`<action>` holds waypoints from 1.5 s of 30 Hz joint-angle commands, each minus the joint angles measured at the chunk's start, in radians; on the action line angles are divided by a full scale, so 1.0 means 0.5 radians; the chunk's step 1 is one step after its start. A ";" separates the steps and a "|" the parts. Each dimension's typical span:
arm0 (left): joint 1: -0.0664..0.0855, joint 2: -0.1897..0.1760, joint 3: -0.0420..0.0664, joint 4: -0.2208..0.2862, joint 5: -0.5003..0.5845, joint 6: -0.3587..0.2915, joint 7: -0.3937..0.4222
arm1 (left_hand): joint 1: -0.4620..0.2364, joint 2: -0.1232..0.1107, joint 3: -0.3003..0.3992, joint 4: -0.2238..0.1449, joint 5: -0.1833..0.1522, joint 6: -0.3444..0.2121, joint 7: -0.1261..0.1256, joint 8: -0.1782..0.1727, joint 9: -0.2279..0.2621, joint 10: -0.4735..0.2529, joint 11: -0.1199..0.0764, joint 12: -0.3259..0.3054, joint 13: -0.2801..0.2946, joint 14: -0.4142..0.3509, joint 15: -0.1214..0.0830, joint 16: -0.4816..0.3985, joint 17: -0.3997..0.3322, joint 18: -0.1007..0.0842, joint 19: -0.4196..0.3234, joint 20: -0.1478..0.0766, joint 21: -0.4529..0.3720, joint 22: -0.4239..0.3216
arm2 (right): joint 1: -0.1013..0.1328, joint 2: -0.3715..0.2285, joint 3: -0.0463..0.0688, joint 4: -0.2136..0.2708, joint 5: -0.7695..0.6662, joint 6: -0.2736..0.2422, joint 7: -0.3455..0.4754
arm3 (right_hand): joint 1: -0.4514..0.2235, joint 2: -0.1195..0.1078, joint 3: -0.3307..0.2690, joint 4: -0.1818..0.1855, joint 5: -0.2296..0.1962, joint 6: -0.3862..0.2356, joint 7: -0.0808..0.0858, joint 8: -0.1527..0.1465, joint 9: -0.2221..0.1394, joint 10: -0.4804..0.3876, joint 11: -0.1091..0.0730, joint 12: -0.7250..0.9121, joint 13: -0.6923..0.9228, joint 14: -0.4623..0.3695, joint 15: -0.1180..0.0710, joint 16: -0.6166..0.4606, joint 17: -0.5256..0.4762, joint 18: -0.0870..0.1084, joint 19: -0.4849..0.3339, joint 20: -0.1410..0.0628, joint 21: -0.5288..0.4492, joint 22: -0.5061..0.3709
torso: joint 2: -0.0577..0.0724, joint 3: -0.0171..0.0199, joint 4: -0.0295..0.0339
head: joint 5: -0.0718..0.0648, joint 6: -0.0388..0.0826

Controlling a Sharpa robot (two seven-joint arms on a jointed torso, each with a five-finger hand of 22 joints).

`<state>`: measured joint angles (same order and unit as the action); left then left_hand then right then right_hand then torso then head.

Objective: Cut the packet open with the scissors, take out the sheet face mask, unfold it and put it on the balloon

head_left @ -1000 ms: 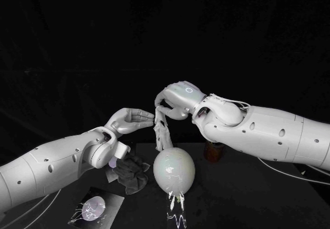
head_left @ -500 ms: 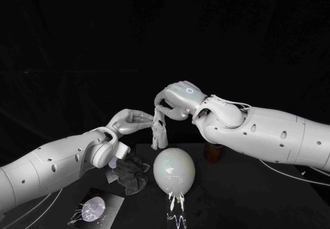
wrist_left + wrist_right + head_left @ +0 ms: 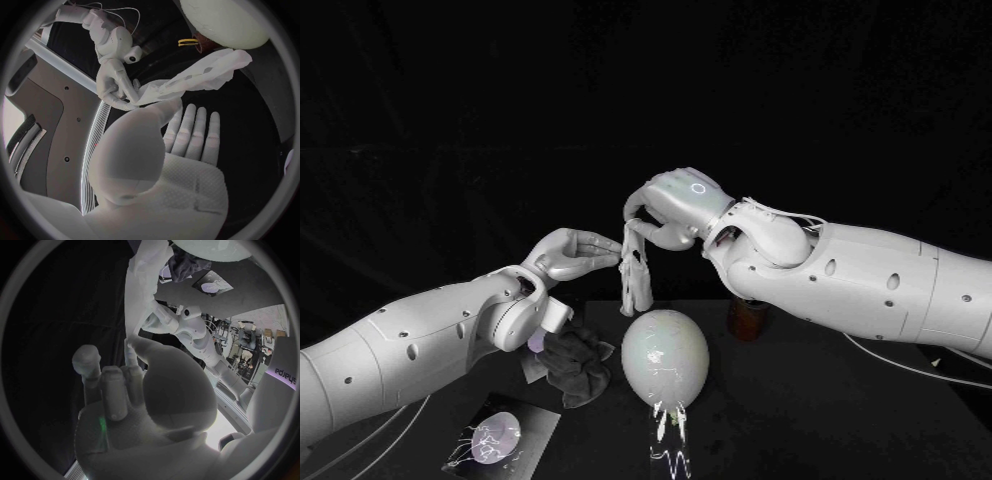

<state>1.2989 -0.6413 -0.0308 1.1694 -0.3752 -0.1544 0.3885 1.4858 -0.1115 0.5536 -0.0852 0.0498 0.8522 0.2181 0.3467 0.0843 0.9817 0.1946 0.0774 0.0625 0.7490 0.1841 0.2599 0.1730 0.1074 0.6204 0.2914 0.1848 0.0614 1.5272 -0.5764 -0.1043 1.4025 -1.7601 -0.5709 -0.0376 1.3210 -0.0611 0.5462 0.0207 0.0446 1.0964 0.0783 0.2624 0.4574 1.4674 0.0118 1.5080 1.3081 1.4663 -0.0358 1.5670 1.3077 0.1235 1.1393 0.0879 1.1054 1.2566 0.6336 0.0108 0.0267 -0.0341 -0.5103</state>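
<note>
Head view, mask [image 3: 638,275] hanging from right robot hand [image 3: 675,207]

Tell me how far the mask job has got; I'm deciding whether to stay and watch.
Done: the sheet face mask is out of the packet, which lies on the table. In hand: the right hand pinches the mask's top so it hangs, folded narrow, near the balloon; the left hand reaches beside it, fingers together. Left: unfolding it and laying it on the balloon, which is bare.

Balloon [image 3: 225,22] cut off at the rim (left wrist view); brown object [image 3: 750,320] half-hidden.
</note>
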 commanded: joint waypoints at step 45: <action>0.005 0.018 0.002 0.104 0.040 -0.104 0.073 | -0.157 -0.122 0.030 0.058 -0.002 0.068 0.002 -0.026 0.017 0.086 -0.019 -0.024 0.002 0.114 -0.023 -0.023 -0.013 0.043 0.057 -0.004 -0.025 0.004 | 0.000 0.008 -0.010 -0.010 -0.016 -0.022 0.001 | 0.008 -0.016 0.011 0.004 0.007 0.020 -0.002 0.011 0.013 0.176 -0.018 0.011 0.458 0.209 -0.021 0.008 0.526 -0.008 0.028 0.002 0.016 0.008 | 0.000 0.0003 0.000 | -0.003 -0.001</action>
<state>1.2992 -0.6354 -0.0311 1.2185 -0.3530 -0.2004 0.4103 1.4183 -0.1739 0.5739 -0.0562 0.0498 0.8790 0.2199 0.3362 0.0913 1.0190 0.1858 0.0687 0.0629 0.7972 0.1717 0.2515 0.1677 0.1180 0.6436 0.2896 0.1771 0.0631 1.5269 -0.5732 -0.1098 1.3974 -1.7586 -0.5769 -0.0362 1.3136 -0.0684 0.5461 0.0208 0.0420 1.0996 0.0788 0.2609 0.4580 1.4673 0.0118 1.5072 1.3080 1.4648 -0.0415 1.5672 1.3073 0.1228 1.1465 0.0880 1.1084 1.2581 0.6337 0.0108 0.0264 -0.0357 -0.5091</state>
